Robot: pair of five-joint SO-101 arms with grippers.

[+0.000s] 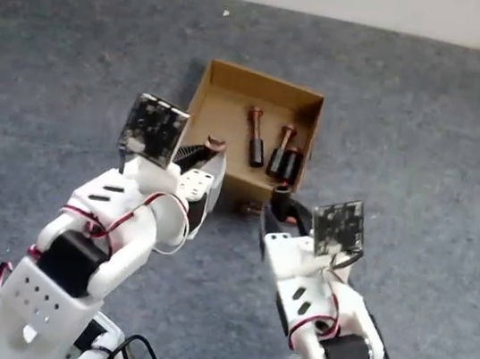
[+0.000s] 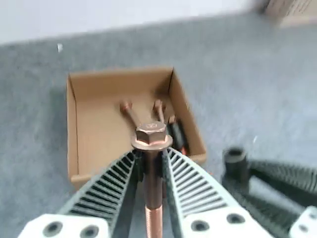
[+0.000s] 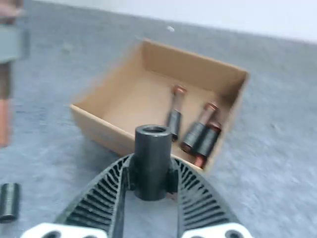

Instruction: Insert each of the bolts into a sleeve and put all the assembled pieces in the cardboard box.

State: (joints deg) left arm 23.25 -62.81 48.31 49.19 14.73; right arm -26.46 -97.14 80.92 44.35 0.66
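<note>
At the cardboard box (image 1: 260, 78) near edge, left gripper (image 2: 151, 154): clamped on copper bolt (image 2: 151, 135) (head past the fingertips).
Right gripper (image 3: 151, 166): clamped on black sleeve (image 3: 151, 146).
Box contents: three assembled pieces (image 1: 256, 141).
Spare sleeve (image 3: 9, 201): lying on carpet (image 1: 429, 126).

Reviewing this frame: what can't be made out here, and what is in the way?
- High view: the left gripper covers the bolt below its head.
- Left wrist view: the bolt's threaded tip is cut off by the picture edge.
- High view: a small piece before the cardboard box sits half behind the right gripper; bolt or sleeve, unclear.
- Left wrist view: blur merges the assembled pieces; count unclear.
</note>
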